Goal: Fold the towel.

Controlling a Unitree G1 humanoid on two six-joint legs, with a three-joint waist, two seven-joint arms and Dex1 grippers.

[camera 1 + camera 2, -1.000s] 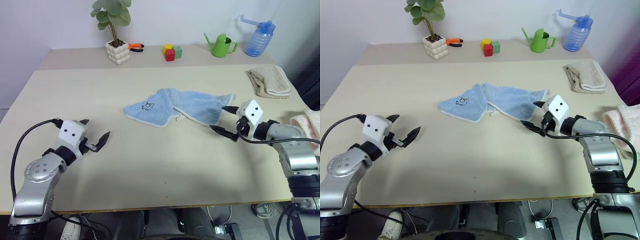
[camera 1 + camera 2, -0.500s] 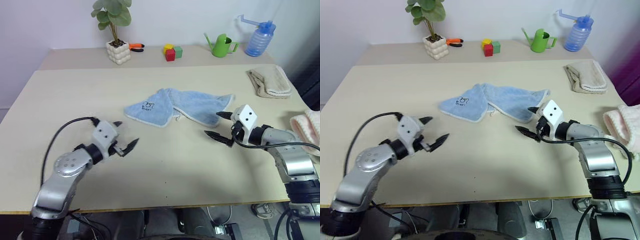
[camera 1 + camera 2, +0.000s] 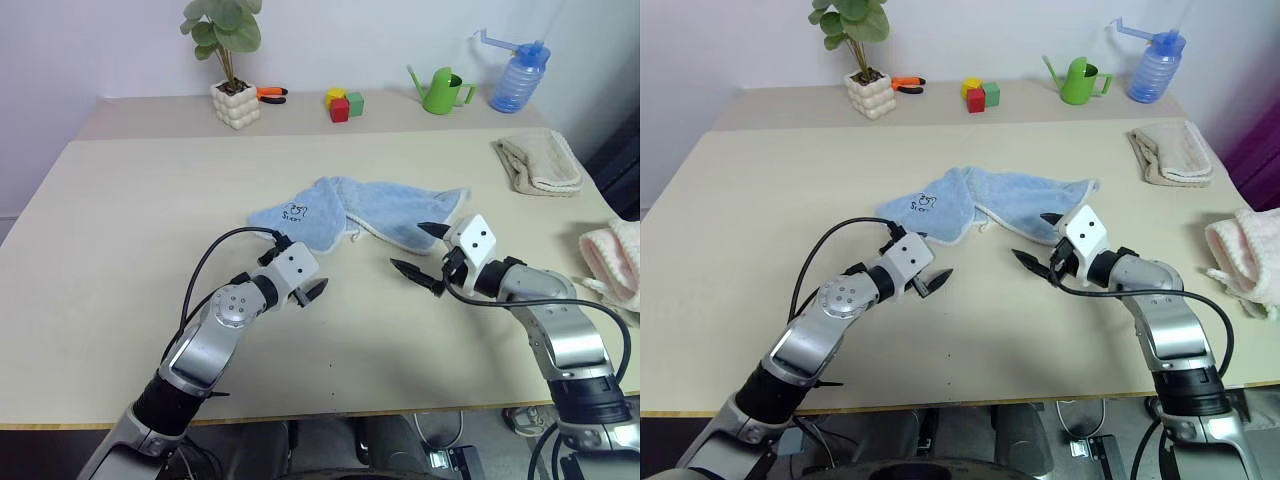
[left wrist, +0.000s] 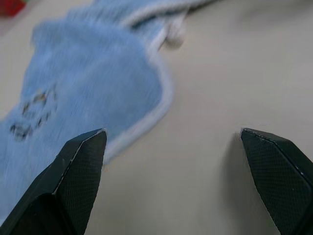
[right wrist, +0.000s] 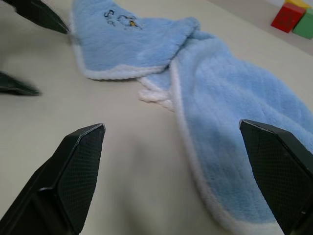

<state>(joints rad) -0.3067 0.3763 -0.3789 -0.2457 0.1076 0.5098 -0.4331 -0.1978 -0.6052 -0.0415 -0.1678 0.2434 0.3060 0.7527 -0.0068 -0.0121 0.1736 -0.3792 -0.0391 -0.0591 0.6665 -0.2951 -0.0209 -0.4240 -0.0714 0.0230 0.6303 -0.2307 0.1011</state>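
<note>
One light blue terry cloth towel with pale whitish edging point(image 3: 345, 214) lies crumpled near the middle of the beige table point(image 3: 130, 200), its small dark printed mark facing up on the flap at the robot's left. Two other towels sit at the robot's right: one folded beige towel point(image 3: 540, 163) near the far right corner and one fluffy pink towel point(image 3: 612, 258) at the right edge. Along the back strip stand one potted green plant in a white bobbled pot point(image 3: 233, 70), one orange-handled tool point(image 3: 270, 94), a small cluster of red, yellow and green blocks point(image 3: 343, 103), one green watering can point(image 3: 441, 91) and one blue water jug with a pump spout.

The left gripper point(image 3: 921, 262) hovers just short of the towel's near left edge, its two black fingers spread wide and holding nothing; the wrist view puts one fingertip point(image 4: 90, 147) over the pale border, though contact cannot be told. The right gripper point(image 3: 418, 251) is likewise wide open and empty, poised beside the towel's near right edge without touching it.

Bare tabletop stretches between the towel and the table's near edge and across the whole left side, well apart from the clutter at the back.
</note>
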